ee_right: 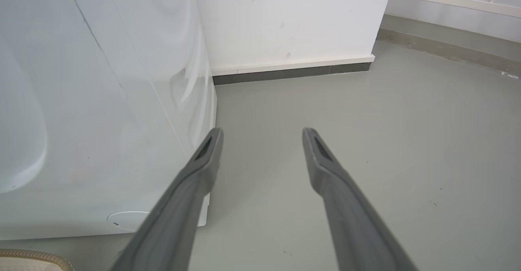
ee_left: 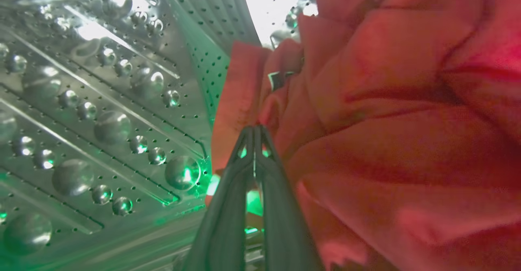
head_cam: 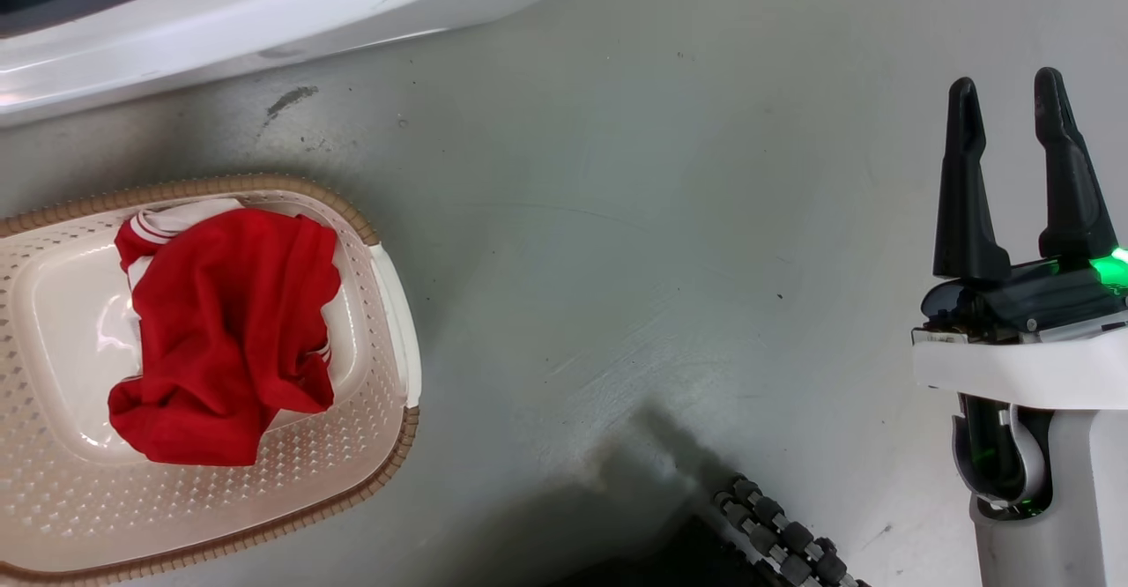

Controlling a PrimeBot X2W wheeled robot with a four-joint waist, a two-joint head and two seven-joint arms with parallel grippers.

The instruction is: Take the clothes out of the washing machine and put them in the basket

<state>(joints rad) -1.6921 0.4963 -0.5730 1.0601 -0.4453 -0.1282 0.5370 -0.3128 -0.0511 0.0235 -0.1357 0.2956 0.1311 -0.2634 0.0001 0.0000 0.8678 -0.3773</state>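
Inside the washing machine's steel perforated drum [ee_left: 101,100], my left gripper [ee_left: 254,129] is shut, its tips pinched on a fold of a red garment [ee_left: 386,120] that fills the right of the left wrist view. Another red garment with white trim [head_cam: 225,331] lies in the cream basket [head_cam: 264,183] on the floor at the lower left of the head view. The washing machine's white front [head_cam: 264,5] runs across the top left. My right gripper [head_cam: 1005,85] hangs open and empty over the bare floor at the right, well away from the basket.
The grey floor [head_cam: 661,261] lies between the basket and my right arm. The right wrist view has the machine's white side [ee_right: 101,100], a white wall with a dark baseboard [ee_right: 293,73] behind it, and the basket's rim [ee_right: 28,256]. Black rollers of my base [head_cam: 784,534] sit at the bottom.
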